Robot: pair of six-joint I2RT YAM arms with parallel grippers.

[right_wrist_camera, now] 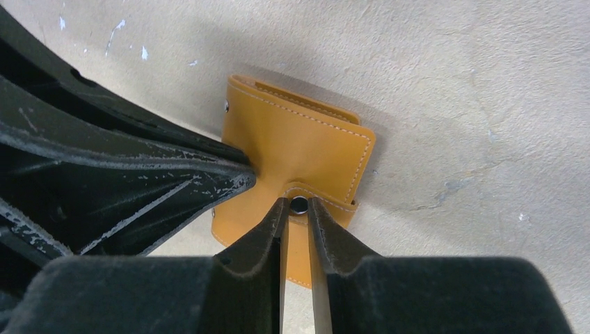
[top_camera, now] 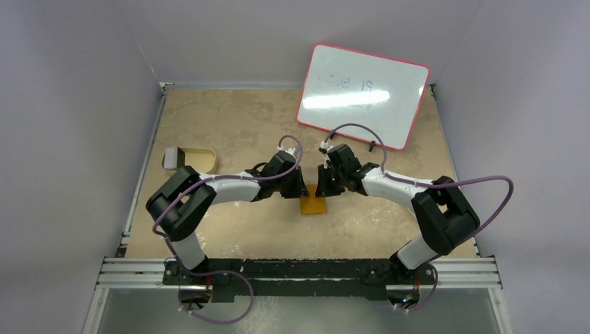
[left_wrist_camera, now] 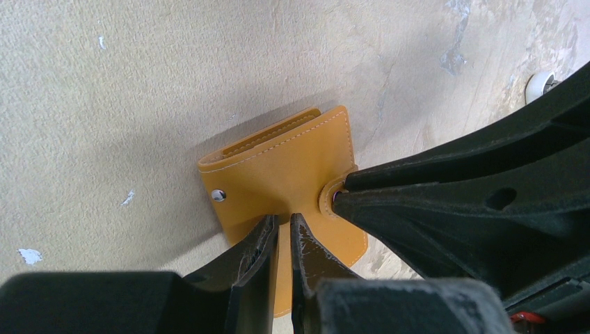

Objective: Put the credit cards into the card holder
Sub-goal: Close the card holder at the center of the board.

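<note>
The card holder (top_camera: 313, 206), an orange-brown folding wallet, lies on the table between both arms. In the left wrist view the card holder (left_wrist_camera: 278, 167) is under my nearly shut left gripper (left_wrist_camera: 284, 218). In the right wrist view my right gripper (right_wrist_camera: 298, 203) is shut on the snap tab, with its dark stud between the fingertips, over the card holder (right_wrist_camera: 299, 146). In the top view the left gripper (top_camera: 300, 189) and right gripper (top_camera: 322, 188) meet over the wallet. No credit cards are in view.
A beige shallow tray (top_camera: 202, 158) with a grey block (top_camera: 172, 158) stands at the left. A pink-framed whiteboard (top_camera: 362, 94) leans at the back right. The right gripper's fingers (left_wrist_camera: 431, 202) crowd the left wrist view.
</note>
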